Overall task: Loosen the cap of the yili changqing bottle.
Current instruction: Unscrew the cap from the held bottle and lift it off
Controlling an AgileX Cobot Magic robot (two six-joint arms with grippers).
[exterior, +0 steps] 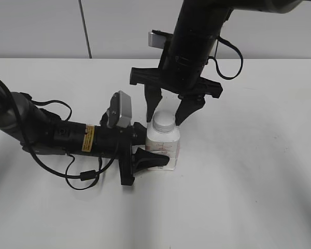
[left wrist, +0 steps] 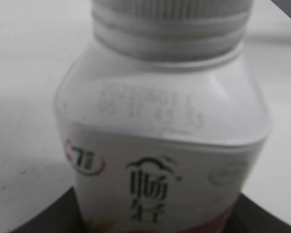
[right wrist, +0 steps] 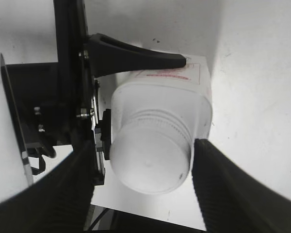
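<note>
Fingers of the left gripper [exterior: 151,155] pinched the small white squarish plastic bottle [exterior: 163,145] low down on the white table [exterior: 259,171], presumably bracing it, while the right gripper [exterior: 167,115] hung spread around the round white screw cap [exterior: 164,121]. Left wrist view was mostly bottle [left wrist: 165,165]. Right wrist: ribbed pads [right wrist: 233,189] flanked the cap [right wrist: 150,162], apparently not touching.

The surface [exterior: 259,171] under me is plain white and smooth, with soft grey shadows near my arms. One thing stands directly on it: the bottle [exterior: 163,148], upright near the middle, white with pale pink print low on its label and its cap [exterior: 164,121] on top. A loop of black cable [exterior: 83,176] from my left arm rests on the surface beside it.
</note>
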